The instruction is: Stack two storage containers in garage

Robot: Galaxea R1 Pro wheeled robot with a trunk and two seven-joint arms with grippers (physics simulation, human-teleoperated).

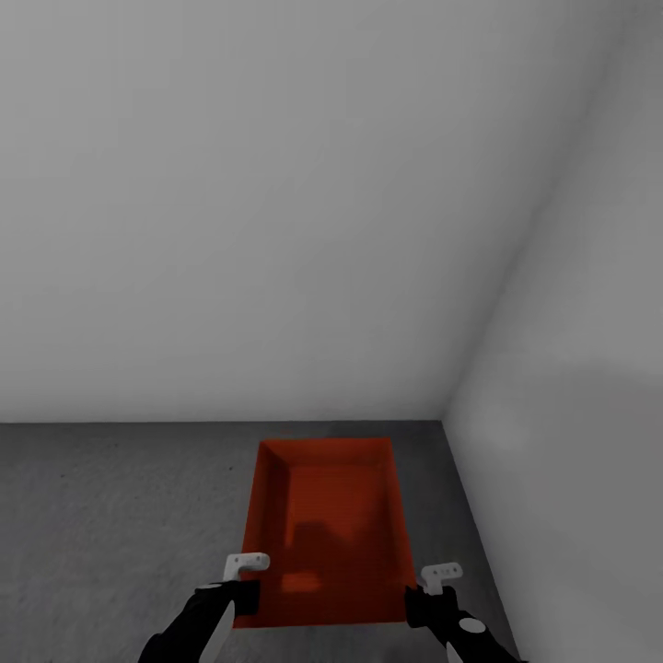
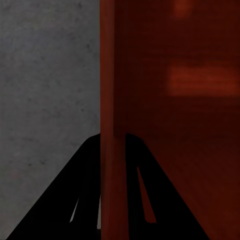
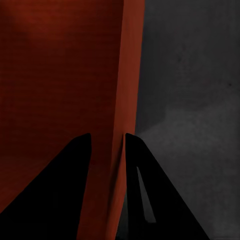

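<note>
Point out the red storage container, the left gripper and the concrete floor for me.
storage container (image 1: 336, 525), head view, inner bottom of the box.
left gripper (image 2: 114, 150), left wrist view, midway between fingertips straddling the container's side wall.
floor (image 1: 120, 516), head view, bare grey concrete left of the container.

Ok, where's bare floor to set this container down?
Bare floor runs wide on the robot's left of the storage container, bounded by the back wall. A narrower strip lies ahead of the container, below that wall. It is tight on the right, where the side wall closes in. Left gripper and right gripper each straddle a container wall.
</note>
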